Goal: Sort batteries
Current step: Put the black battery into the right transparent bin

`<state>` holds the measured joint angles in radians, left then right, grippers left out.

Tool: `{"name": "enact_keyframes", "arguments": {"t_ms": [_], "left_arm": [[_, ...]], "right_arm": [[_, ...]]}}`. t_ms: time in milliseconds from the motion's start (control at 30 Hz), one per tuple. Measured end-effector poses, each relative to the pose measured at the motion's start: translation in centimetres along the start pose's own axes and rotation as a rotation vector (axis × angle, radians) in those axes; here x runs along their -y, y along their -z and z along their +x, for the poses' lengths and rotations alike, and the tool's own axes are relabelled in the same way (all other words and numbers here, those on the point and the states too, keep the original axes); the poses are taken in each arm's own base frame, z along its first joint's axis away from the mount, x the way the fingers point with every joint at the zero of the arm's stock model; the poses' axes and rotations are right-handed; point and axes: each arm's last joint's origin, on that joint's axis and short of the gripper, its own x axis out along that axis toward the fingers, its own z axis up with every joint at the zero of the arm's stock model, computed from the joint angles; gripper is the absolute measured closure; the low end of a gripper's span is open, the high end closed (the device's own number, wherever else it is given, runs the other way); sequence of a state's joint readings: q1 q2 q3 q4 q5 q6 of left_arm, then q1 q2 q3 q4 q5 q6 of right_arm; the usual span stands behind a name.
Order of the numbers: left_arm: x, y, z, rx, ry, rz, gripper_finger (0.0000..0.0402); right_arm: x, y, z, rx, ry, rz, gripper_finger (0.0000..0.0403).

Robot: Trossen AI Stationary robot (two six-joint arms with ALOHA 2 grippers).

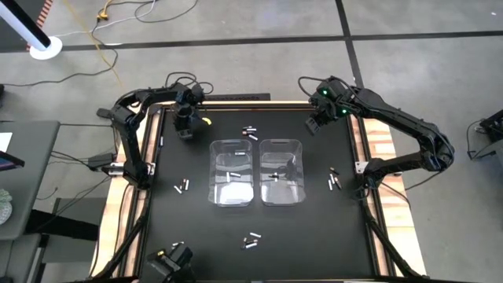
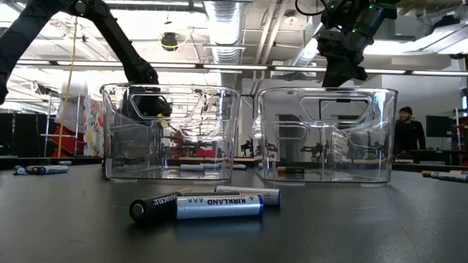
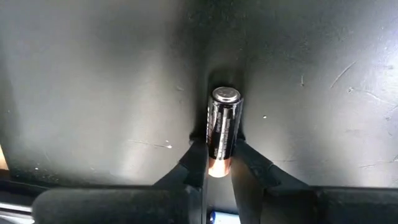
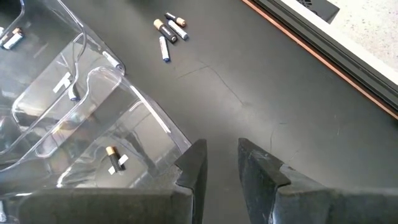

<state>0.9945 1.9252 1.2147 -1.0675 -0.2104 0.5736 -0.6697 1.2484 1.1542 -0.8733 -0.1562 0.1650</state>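
A dark battery (image 3: 224, 127) with a copper end and a silver end sits between the fingers of my left gripper (image 3: 222, 149), which is shut on it at the table's far left (image 1: 185, 130). My right gripper (image 4: 222, 158) hangs open over the far right (image 1: 314, 124), past the right bin's corner, touching nothing. Two clear bins, left (image 1: 214, 173) and right (image 1: 302, 177), stand side by side at mid-table, each with a battery or two on its floor (image 4: 114, 158). Other batteries lie loose on the black mat (image 1: 250, 131). My left gripper pinches the dark battery by its two long sides (image 3: 214, 149), near the copper end, between its two fingers. The fingers come steeply from above. The silver end (image 3: 225, 94) points away from the gripper. I cannot tell whether the battery is lifted off the mat.
Loose batteries lie in small groups at the left (image 1: 181, 186), the right (image 1: 333, 181) and the near middle (image 1: 251, 240), the last close to the low camera (image 2: 212, 206). A small yellow piece (image 1: 206, 122) lies beside my left gripper. A wooden rim (image 1: 376, 149) borders the mat.
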Motion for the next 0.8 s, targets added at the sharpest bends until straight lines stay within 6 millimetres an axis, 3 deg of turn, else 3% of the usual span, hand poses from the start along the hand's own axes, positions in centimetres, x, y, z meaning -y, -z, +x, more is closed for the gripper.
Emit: {"name": "enact_keyframes", "arguments": {"t_ms": [167, 467, 800], "left_arm": [[0.3, 0.0, -1.1, 0.019, -0.002, -0.003, 0.0364], [1.0, 1.9, -4.0, 0.038, -0.023, -0.062, 0.0364], [4.7, 4.4, -10.6, 0.272, -0.106, -0.141, 0.0364]], "right_arm": [[0.0, 0.0, 0.0, 0.000, 0.000, -0.005, 0.0296], [0.0, 0.0, 0.0, 0.000, 0.000, -0.016, 0.0296], [0.0, 0.0, 0.0, 0.001, 0.000, -0.043, 0.0296]]}}
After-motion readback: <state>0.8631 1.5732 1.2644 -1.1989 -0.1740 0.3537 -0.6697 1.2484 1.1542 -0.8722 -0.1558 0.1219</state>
